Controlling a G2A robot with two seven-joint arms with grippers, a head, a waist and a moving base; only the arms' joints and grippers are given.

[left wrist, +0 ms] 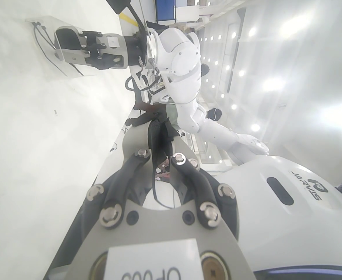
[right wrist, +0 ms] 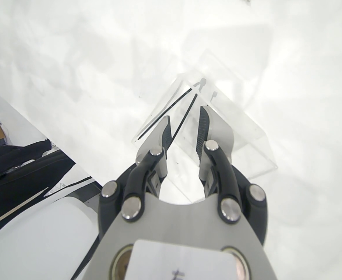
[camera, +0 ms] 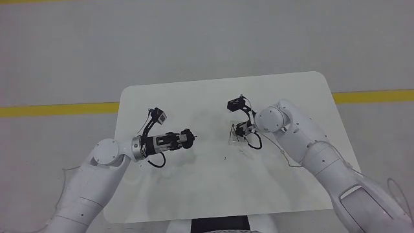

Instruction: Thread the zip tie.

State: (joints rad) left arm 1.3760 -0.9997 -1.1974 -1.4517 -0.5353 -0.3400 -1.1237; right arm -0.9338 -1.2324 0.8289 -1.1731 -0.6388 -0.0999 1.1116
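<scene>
A clear acrylic block (camera: 233,136) stands mid-table with black zip ties (right wrist: 171,104) fixed to it. In the right wrist view two strands fan out from one point on the block (right wrist: 246,135). One strand (right wrist: 179,126) runs between the fingers of my right gripper (right wrist: 184,114), which is open at the block. The left wrist view shows that gripper (left wrist: 58,46) against the block (left wrist: 47,65). To the block's left, clear of it, my left gripper (camera: 189,136) points toward it. It (left wrist: 159,129) is shut on a thin black zip tie (left wrist: 154,176).
The white table (camera: 213,188) is bare around the block. Its front edge lies well behind both grippers. A small dark speck (left wrist: 55,112) marks the surface between the grippers.
</scene>
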